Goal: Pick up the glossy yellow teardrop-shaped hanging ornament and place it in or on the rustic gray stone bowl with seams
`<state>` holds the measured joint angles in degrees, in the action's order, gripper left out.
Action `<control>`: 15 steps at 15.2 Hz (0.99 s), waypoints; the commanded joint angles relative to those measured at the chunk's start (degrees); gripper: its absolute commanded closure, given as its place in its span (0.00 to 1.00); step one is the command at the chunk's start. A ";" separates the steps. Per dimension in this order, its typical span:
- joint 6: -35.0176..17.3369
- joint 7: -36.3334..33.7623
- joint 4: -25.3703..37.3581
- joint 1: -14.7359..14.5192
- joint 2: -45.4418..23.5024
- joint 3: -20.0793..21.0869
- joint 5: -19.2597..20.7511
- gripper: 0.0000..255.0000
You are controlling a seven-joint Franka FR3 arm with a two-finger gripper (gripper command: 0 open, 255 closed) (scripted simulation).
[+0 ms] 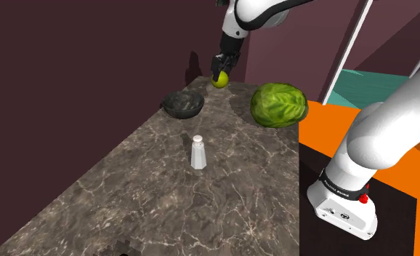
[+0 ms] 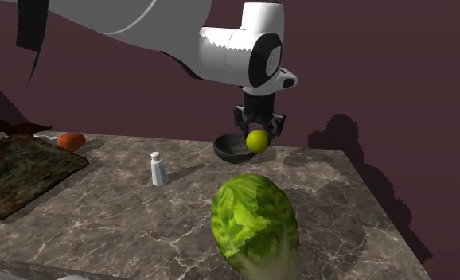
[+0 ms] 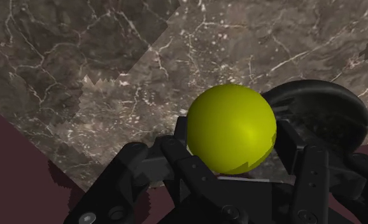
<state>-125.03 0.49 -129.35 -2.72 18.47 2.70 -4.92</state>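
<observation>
I am holding the yellow ornament (image 1: 220, 80) tight in my hand (image 1: 221, 75), above the bench's (image 1: 223, 207) far end, just beside the dark bowl (image 1: 183, 104), toward the shoulder view's right. Its round end is pointing down, and its tip is hidden between the fingers.

The arm (image 1: 379, 134) is thick, rounded and glossy white, with a dark collar (image 1: 338, 186) above its blocky white base (image 1: 339, 212). A small red button (image 1: 363, 198) sits at two o'clock on that base. The wrist housing (image 2: 236, 52) is white with a toothed seam and a round grey cap (image 2: 270, 57). The pincer (image 2: 257, 135) is all black, its knuckles studded with small round screws (image 3: 117, 212).
</observation>
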 commanded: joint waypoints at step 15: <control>3.66 -14.03 23.17 -3.87 -19.11 7.88 4.78 1.00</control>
<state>-121.80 -12.16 -109.37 -6.19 2.11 9.97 -0.95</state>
